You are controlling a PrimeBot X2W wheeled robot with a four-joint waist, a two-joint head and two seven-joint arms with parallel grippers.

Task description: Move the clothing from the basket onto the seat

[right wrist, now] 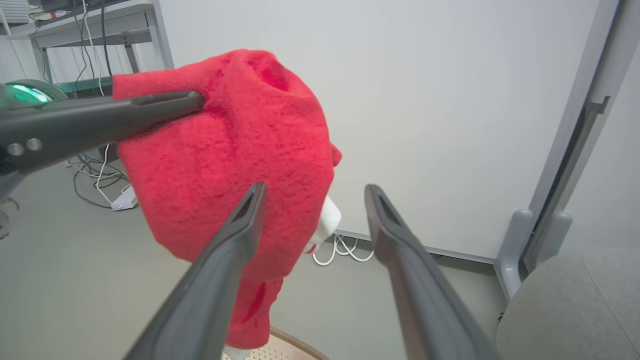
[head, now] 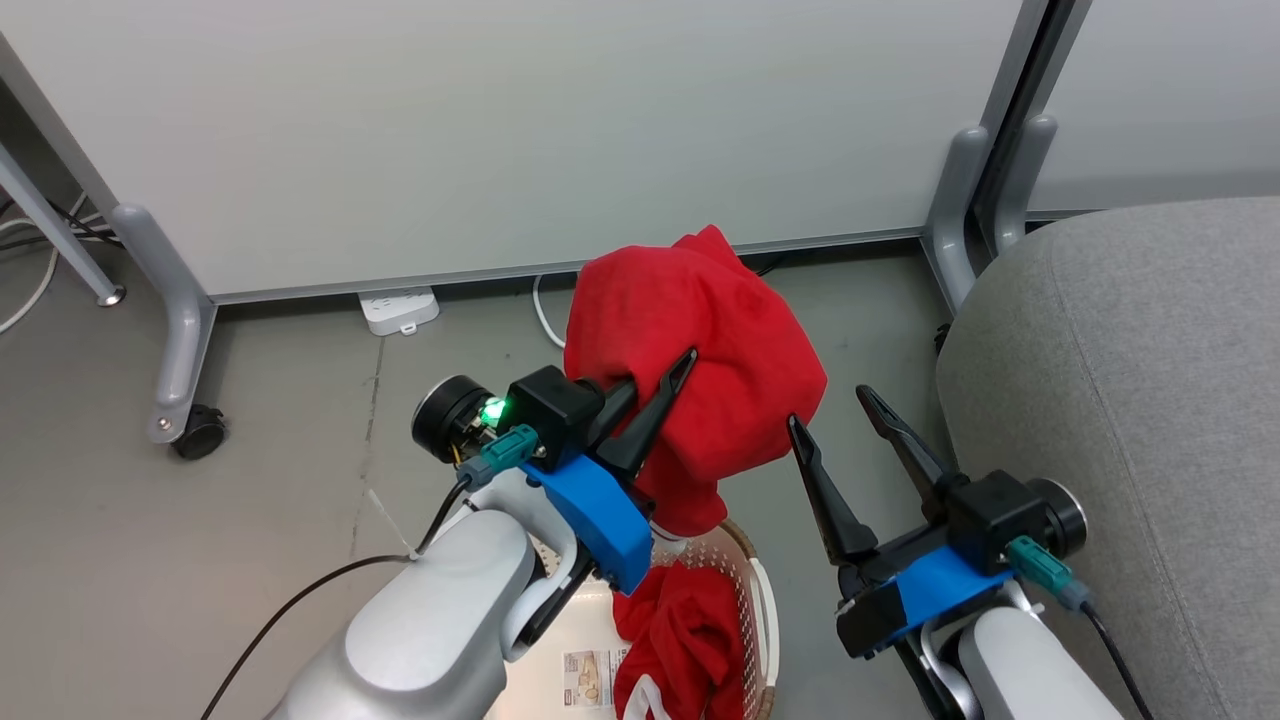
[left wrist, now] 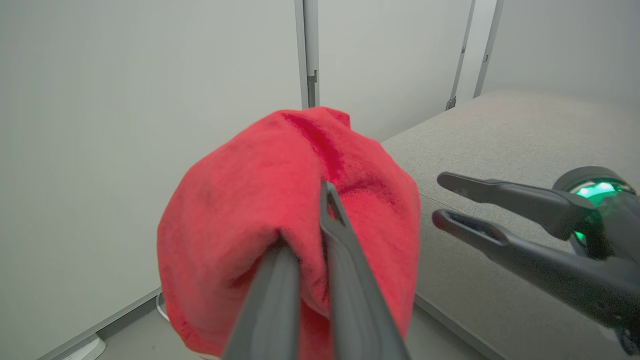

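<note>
My left gripper [head: 660, 375] is shut on a bright red garment [head: 700, 340], which hangs bunched in the air above the basket [head: 765, 600]. The left wrist view shows the cloth [left wrist: 240, 200] pinched between the two fingers [left wrist: 345, 260]. A second piece of red clothing [head: 680, 640] lies in the cream basket with its brown rim. My right gripper [head: 830, 410] stands open just right of the hanging cloth, with nothing between its fingers [right wrist: 400, 250]. Beyond it, at the right, the grey seat [head: 1130, 380] is bare.
White partition panels [head: 500, 130] on grey legs with a caster [head: 200, 432] close off the back. A white power strip [head: 398, 310] and cables lie on the grey floor by the panel. A desk frame [right wrist: 100, 20] with cables stands at the far left.
</note>
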